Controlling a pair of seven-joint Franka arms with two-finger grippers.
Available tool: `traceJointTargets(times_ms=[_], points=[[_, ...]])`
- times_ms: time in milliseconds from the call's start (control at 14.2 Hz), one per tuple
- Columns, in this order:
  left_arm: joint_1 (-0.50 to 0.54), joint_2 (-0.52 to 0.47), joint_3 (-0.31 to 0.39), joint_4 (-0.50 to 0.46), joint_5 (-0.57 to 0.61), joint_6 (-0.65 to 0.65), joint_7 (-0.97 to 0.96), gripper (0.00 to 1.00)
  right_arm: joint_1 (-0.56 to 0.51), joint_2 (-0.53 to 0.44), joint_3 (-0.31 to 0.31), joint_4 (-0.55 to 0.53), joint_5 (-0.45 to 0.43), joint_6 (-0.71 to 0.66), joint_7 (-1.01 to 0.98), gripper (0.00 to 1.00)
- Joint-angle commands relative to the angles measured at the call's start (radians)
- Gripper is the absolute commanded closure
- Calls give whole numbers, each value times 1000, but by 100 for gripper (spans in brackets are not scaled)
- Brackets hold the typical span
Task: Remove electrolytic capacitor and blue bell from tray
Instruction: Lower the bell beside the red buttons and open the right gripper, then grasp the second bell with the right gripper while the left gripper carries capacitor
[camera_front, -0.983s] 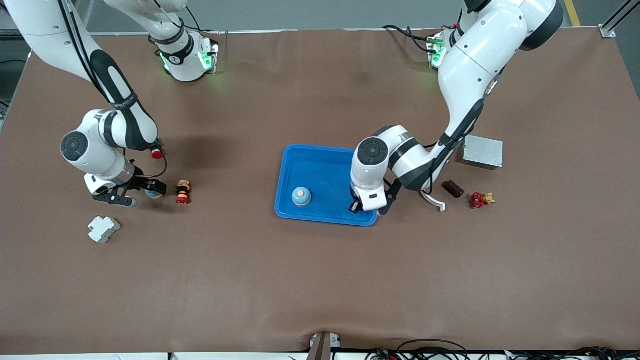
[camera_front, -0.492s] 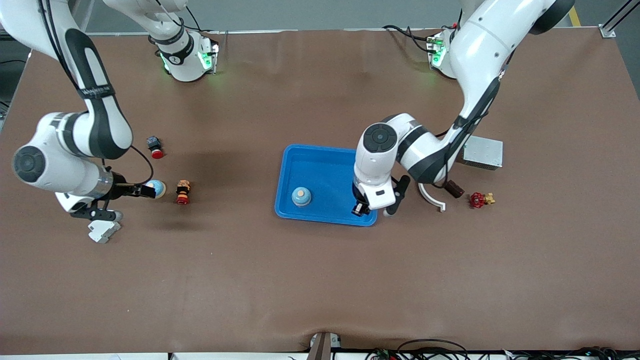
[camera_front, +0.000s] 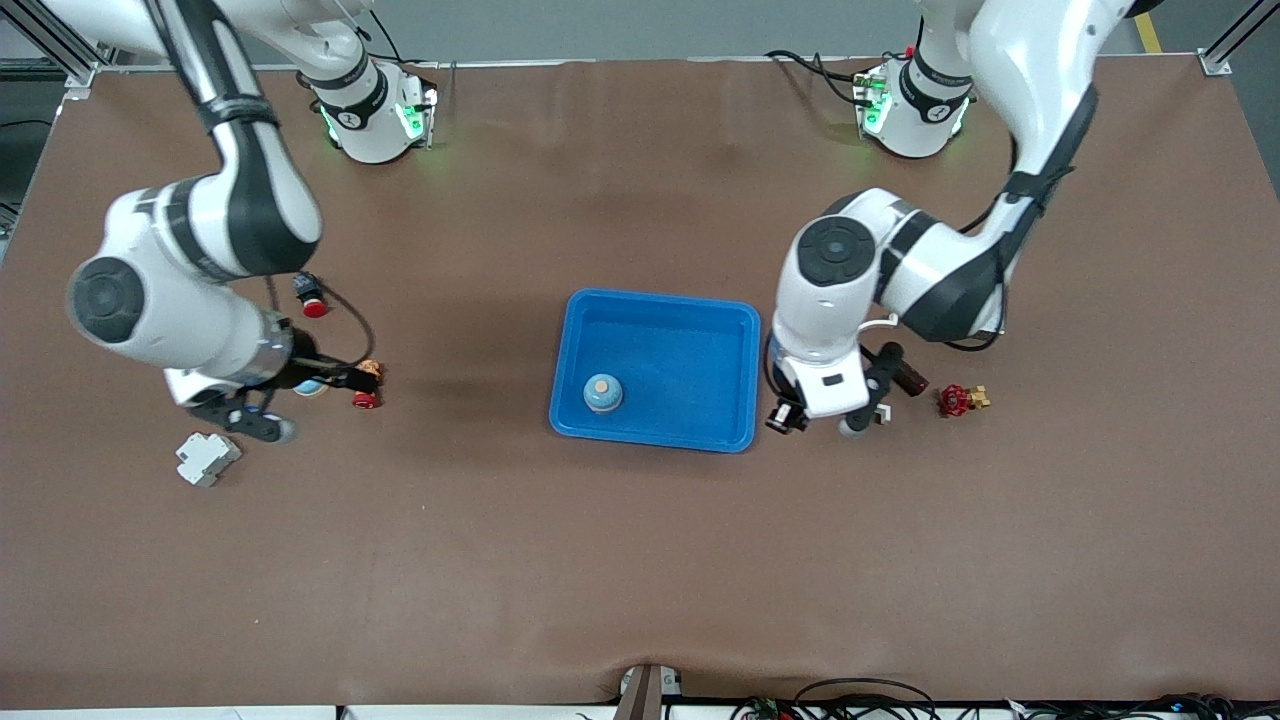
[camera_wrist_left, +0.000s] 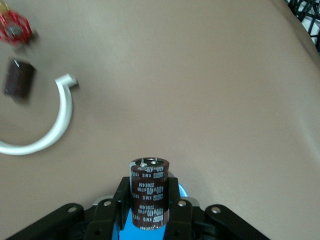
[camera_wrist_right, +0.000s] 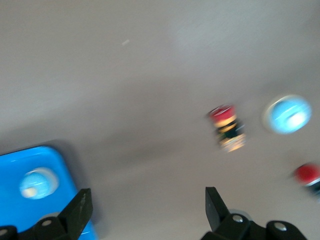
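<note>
Front view: a bell (camera_front: 603, 392) sits in the blue tray (camera_front: 655, 308); the left gripper (camera_front: 786, 417) hovers at the tray's edge.

Left wrist view: its jaws clamp the capacitor (camera_wrist_left: 149, 192).

Right wrist view: the right gripper (camera_wrist_right: 145, 210), jaws apart, hangs above a second blue bell (camera_wrist_right: 287, 114), away from the tray.

- The left arm reaches down from its base and bends at the elbow, its wrist pointing down at the surface.
- The left gripper (camera_front: 783, 417) hangs above the surface, its black fingers (camera_wrist_left: 123, 197) clamped on an upright dark brown cylindrical capacitor (camera_wrist_left: 149, 192).
- The right arm arches down toward its own end of the surface.
- The right gripper (camera_front: 290, 395) hangs well above the surface, its fingers (camera_wrist_right: 80, 211) spread wide and empty.
</note>
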Motion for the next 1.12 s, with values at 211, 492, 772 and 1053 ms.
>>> traceJointTargets(times_ms=[211,492,772,1053], points=[[364,-36,-197,-70,-32,-120,322,100,241,91,-10,32,21,218,409,0],[479,-29,-197,-126,-30,-121,482,100,373,301,-17,169,-131,292,677,0],[595,-21,-195,-181,-20,-120,700,100,419,461,-17,302,-197,307,785,0],[688,25,-195,-261,113,-43,738,100,436,495,-18,302,-199,358,799,0]])
